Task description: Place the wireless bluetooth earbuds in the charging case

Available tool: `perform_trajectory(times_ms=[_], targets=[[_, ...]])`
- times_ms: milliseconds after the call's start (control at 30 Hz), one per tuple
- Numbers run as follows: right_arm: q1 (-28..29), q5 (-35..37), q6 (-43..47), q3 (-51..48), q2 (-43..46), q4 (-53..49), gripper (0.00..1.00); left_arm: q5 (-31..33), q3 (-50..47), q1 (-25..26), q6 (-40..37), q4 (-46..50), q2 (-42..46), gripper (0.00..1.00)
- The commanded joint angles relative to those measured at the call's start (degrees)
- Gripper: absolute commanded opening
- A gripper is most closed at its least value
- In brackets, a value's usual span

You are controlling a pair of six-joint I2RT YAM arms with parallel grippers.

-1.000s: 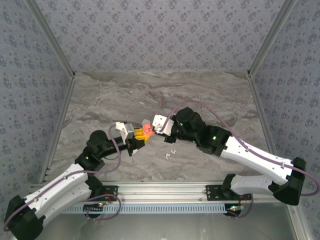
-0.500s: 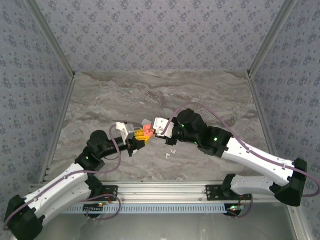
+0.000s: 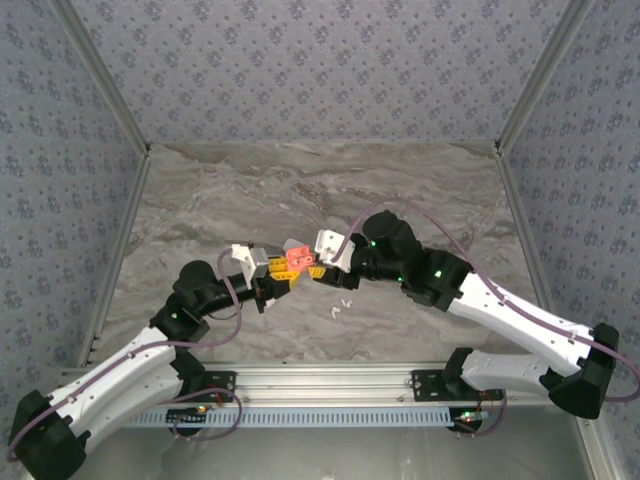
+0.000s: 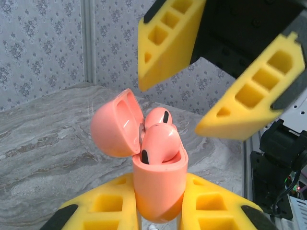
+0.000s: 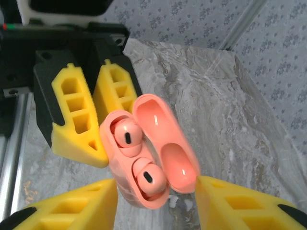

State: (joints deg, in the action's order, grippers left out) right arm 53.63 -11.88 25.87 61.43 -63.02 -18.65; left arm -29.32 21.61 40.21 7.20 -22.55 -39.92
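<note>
The left pincer [image 4: 158, 211] is clamping the open coral case [image 4: 160, 184]; the right pincer [image 5: 156, 187], half open just off it, is backing away from the seated earbuds [image 4: 160, 143].

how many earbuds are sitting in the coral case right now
2, both coral, side by side in the open case: one earbud farther from the right wrist camera, the other earbud nearer. Both slots show.

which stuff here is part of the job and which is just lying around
Job: coral case, lid open, in the left hand; two coral buds seated in it; right hand, open, by it.
Lying about: small white buds loose on the table.
</note>
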Motion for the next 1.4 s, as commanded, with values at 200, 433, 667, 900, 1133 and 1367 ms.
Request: perform_trajectory(times_ms=[200,433,667,900,1133,1367], targets=[[-11.4,-22.4,-14.2,-0.5,2.3,1.4,0.95,-1.3,1.8,0.3,0.4,-2.6,0.0,0.00],[-10.7,-30.1,-15.0,2.7,-5.1,-0.9,1.00,-1.5,1.8,0.5,0.2,-2.7,-0.1,0.00],[-8.7,-33.2,-13.0,5.1,-7.8,-1.6,1.00,-1.0,2.0,0.9,-0.2,-2.1,-0.4,0.00],[-7.6,-35.5,-11.5,3.8,-5.1,-1.6,0.98,-0.2,2.5,0.9,-0.7,-0.8,-0.6,0.00],[-7.2,-33.7,-11.7,1.8,-2.6,-2.9,0.92,0.5,2.2,0.9,-0.7,-0.9,-0.5,0.00],[-7.5,-24.7,-13.4,1.5,-0.3,-1.7,0.94,0.8,2.4,0.9,-0.9,-0.6,-0.9,0.00]])
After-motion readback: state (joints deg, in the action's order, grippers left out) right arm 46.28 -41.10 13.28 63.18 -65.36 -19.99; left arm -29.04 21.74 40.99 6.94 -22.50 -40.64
